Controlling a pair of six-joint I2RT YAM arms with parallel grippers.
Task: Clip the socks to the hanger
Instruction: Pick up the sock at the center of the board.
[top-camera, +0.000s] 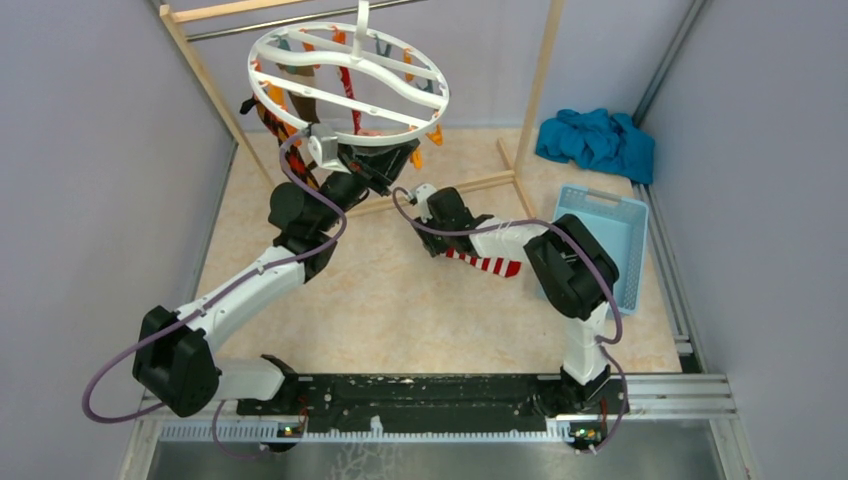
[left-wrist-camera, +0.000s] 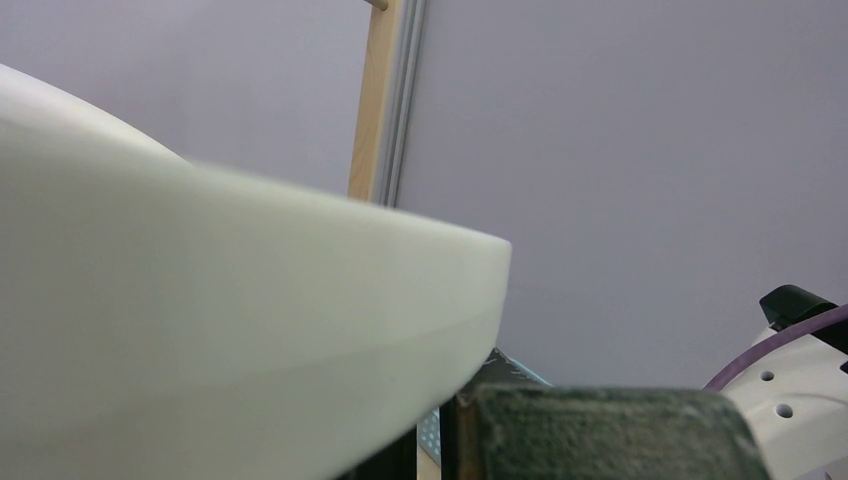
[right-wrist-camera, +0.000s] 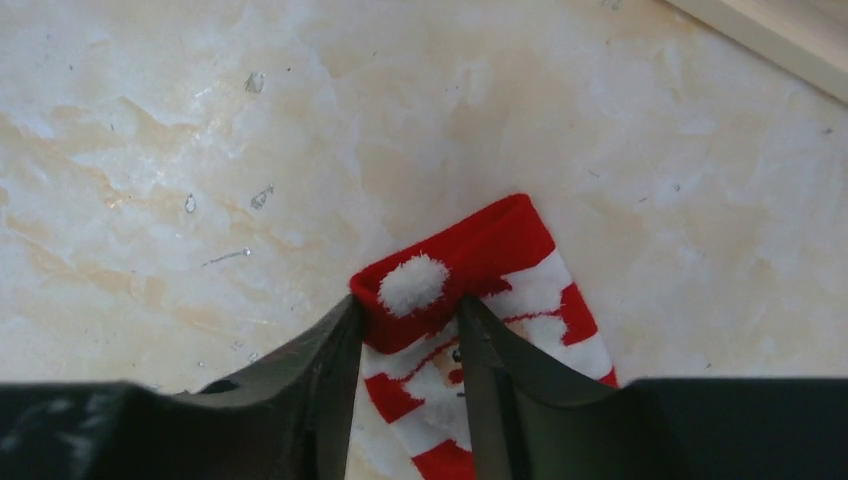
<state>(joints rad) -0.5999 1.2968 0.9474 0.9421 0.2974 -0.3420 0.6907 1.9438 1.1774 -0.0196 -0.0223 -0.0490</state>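
Left gripper (top-camera: 372, 150) is pressed shut at the near rim of the hanger (left-wrist-camera: 230, 320); can't tell if it grips the rim. Hanger hangs at back left with other socks (top-camera: 349, 92) clipped on. Right gripper (right-wrist-camera: 408, 305) is down on the table (right-wrist-camera: 150, 150), fingers (right-wrist-camera: 320, 370) spread either side of the cuff of the striped sock (right-wrist-camera: 500, 250), which lies flat at mid table.

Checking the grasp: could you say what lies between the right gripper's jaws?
The cuff of the striped red and white fabric sock, per the right wrist view.
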